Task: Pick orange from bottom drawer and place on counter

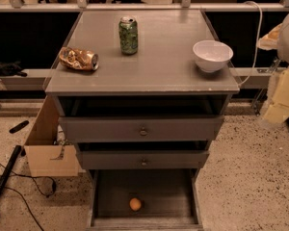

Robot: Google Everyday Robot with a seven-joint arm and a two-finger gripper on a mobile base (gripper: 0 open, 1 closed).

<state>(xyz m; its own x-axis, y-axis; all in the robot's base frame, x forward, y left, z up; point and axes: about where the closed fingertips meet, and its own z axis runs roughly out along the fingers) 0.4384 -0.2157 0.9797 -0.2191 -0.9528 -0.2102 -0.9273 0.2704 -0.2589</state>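
Since the small round orange (135,204) sits in the open grey bottom drawer (164,194), you've everything left; gripper (279,97) (grip: can't tell) hangs beside the matte grey counter (154,69).

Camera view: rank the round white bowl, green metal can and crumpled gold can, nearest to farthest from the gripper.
1. Bowl, right side, beside the gripper at the frame's right edge.
2. Can, back middle.
3. Gold can, far left.
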